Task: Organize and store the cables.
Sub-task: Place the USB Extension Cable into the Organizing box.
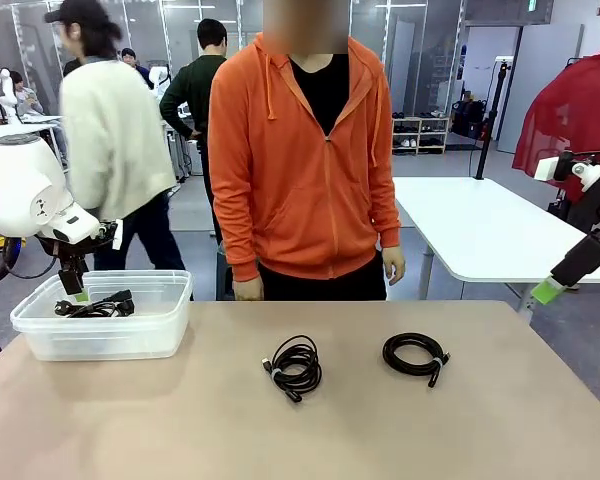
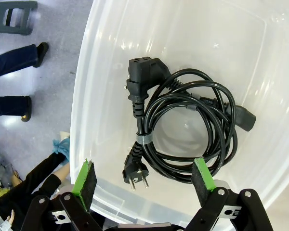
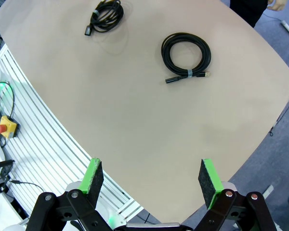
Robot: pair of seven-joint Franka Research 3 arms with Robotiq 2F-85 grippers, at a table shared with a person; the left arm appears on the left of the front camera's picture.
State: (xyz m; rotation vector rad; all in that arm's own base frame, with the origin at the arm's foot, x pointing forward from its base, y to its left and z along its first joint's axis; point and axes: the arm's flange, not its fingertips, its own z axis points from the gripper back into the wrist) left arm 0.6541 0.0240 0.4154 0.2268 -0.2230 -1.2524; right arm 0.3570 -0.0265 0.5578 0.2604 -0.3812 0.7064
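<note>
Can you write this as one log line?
left gripper: open, above cord in bin | right gripper: open, empty | two cables: on table

- counter (image 1: 180,420): smooth matt tan top, looks like laminate to me, hardly any glare
- bin (image 2: 221,38): cloudy see-through plastic, smooth, a bit shiny where the light hits
- power cord (image 2: 147,113): black rubbery jacket with a soft sheen, plugs are moulded matt plastic, prongs (image 2: 133,183) are bright metal
- bunched cable (image 3: 106,14) and ring cable (image 3: 166,52): black, smooth, slightly glossy
- left claw (image 2: 143,168): green pads (image 2: 85,180) look matt and rubbery, body is matt black
- hoodie (image 1: 280,170): soft orange cloth, matt
</note>
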